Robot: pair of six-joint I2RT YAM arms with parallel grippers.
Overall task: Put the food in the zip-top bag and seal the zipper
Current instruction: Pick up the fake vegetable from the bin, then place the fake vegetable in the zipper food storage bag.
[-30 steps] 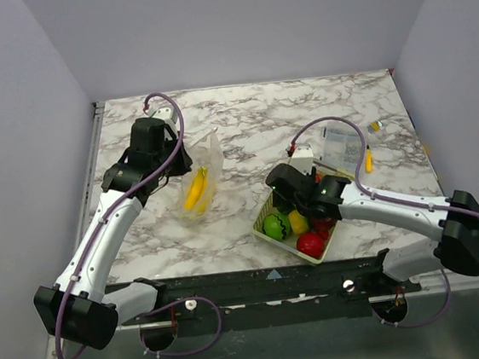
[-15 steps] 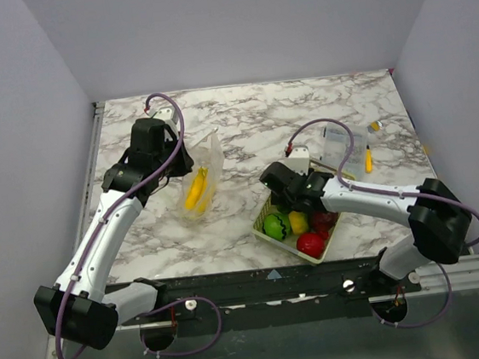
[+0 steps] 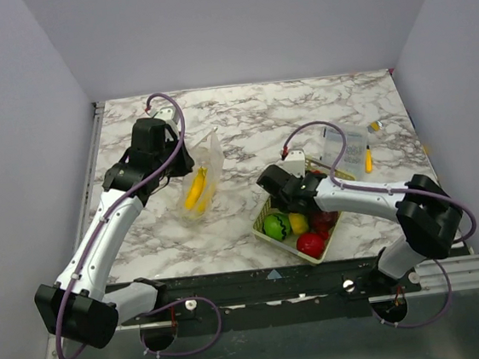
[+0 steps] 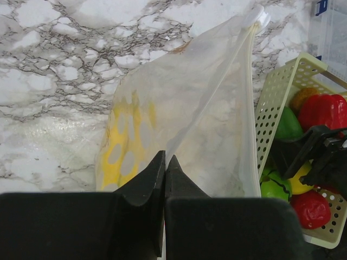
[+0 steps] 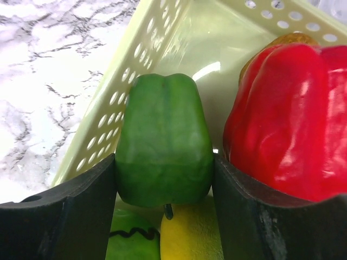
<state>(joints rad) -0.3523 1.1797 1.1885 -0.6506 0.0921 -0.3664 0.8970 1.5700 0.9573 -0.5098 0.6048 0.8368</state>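
My left gripper point(image 3: 188, 161) point(image 4: 165, 160) is shut on an edge of the clear zip-top bag point(image 3: 207, 167) point(image 4: 206, 119) and holds it up off the marble table. Yellow bananas point(image 3: 195, 189) point(image 4: 115, 154) lie inside the bag. The zipper strip point(image 4: 251, 103) runs along the bag's right edge. My right gripper point(image 3: 289, 203) point(image 5: 165, 179) is down in the yellow-green lattice basket point(image 3: 261, 216) point(image 5: 135, 70), its fingers pressed on both sides of a green pepper point(image 5: 164, 143). A red pepper point(image 5: 287, 119), a yellow piece point(image 5: 190, 235) and a green piece point(image 5: 130, 244) lie beside it.
A rigid clear plastic box point(image 3: 344, 144) stands behind the basket, with a small yellow item point(image 3: 368, 160) to its right. A red piece point(image 3: 310, 243) lies at the basket's near end. The basket also shows at the right of the left wrist view point(image 4: 271, 108).
My right arm has drawn in to the left and its gripper has settled a little deeper into the basket's far left corner. The left arm and the bag have not moved.
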